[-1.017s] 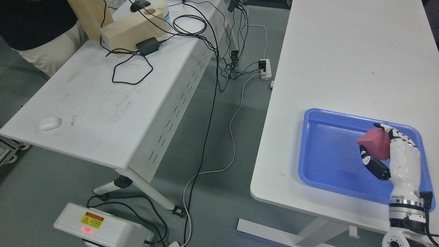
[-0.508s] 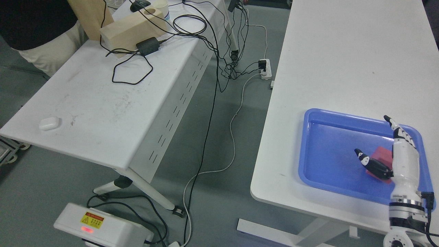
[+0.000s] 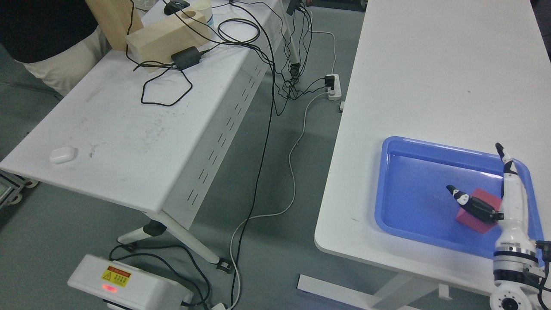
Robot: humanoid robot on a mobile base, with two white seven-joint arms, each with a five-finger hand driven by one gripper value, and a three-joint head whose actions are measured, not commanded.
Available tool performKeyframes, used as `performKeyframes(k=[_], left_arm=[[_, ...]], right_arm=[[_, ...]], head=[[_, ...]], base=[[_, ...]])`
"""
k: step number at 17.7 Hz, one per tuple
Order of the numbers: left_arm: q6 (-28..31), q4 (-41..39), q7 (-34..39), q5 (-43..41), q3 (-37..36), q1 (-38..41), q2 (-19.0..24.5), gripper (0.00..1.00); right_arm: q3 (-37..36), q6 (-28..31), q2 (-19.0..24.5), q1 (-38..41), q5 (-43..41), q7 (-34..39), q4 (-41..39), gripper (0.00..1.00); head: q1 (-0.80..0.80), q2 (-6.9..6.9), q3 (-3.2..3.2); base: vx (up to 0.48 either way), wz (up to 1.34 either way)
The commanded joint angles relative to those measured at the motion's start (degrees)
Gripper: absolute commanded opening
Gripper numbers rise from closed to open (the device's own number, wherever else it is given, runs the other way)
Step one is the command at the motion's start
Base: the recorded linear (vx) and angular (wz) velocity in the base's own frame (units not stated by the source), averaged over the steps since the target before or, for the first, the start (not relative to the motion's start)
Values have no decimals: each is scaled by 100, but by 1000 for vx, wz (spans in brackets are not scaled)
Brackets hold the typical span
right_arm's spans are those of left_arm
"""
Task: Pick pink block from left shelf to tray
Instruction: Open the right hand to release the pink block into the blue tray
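Observation:
The pink block (image 3: 477, 212) lies flat on the floor of the blue tray (image 3: 413, 189), near its right front corner. My right hand (image 3: 486, 181) hovers just above and beside the block, palm edge-on to the camera. It is open: the fingers (image 3: 507, 165) point level toward the back of the tray and the black thumb (image 3: 467, 203) sticks out to the left over the block. Nothing is held. The left arm does not show.
The tray rests on a white table (image 3: 430, 77) at the right. A second white table (image 3: 129, 125) at the left carries a wooden block (image 3: 165, 36), a power adapter (image 3: 186, 58), cables and a small white case (image 3: 62, 154). Cables and a power strip (image 3: 332, 87) lie on the floor between.
Earlier my right hand held the pink block above the tray. The fingers have since opened and the block has dropped onto the tray floor; the hand has turned more edge-on.

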Motion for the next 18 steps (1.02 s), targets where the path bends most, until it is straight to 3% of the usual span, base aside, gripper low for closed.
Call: performKeyframes(k=[1, 6, 8, 18], left_arm=[[-1, 0, -1, -9, 0, 53, 100, 100], [-1, 0, -1, -9, 0, 53, 100, 100], [-1, 0, -1, -9, 0, 53, 100, 100], [-1, 0, -1, -9, 0, 53, 100, 100]], right_arm=[[-288, 11, 29, -24, -1516, 150, -1, 99], [-437, 300, 47, 11, -2403, 659, 7, 100], [-587, 547, 74, 3, -2510, 827, 7, 100], [-649, 539, 74, 3, -2650, 827, -1, 100]], head=[[0, 0, 0], [0, 0, 0], [0, 0, 0], [0, 0, 0]], base=[[0, 0], [0, 0], [0, 0], [0, 0]])
